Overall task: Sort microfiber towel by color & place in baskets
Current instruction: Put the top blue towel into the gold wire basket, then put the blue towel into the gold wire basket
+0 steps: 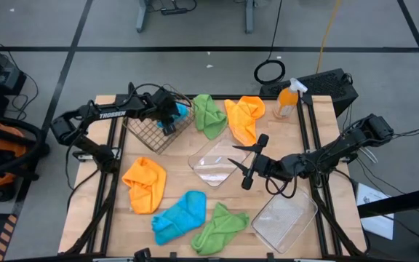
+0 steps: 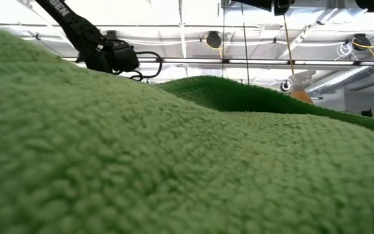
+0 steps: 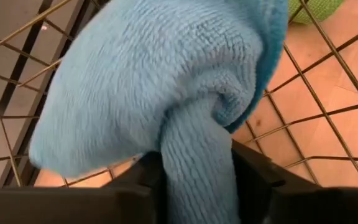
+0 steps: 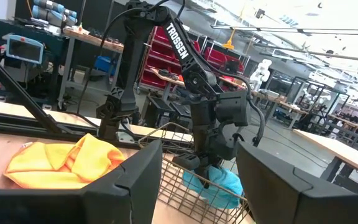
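Observation:
My left gripper is over the dark wire basket at the table's far left, shut on a bright blue towel. My right gripper is open above a clear tray at mid-table and touches nothing. Five towels lie crumpled on the table: green and orange at the far side, orange, blue and green at the near side. That near green towel fills the low view. A second clear tray sits near right. My left gripper pinches a bunched fold of the blue towel between its two fingers. The fingers come from above, pointing down into the basket. The towel's bulk hangs below them inside the basket walls; whether it rests on the mesh floor cannot be told.
An orange spray bottle with a white nozzle stands at the far right of the table, beside the far orange towel. A black box sits beyond the far edge. Bare wood shows between the two trays and along the right side.

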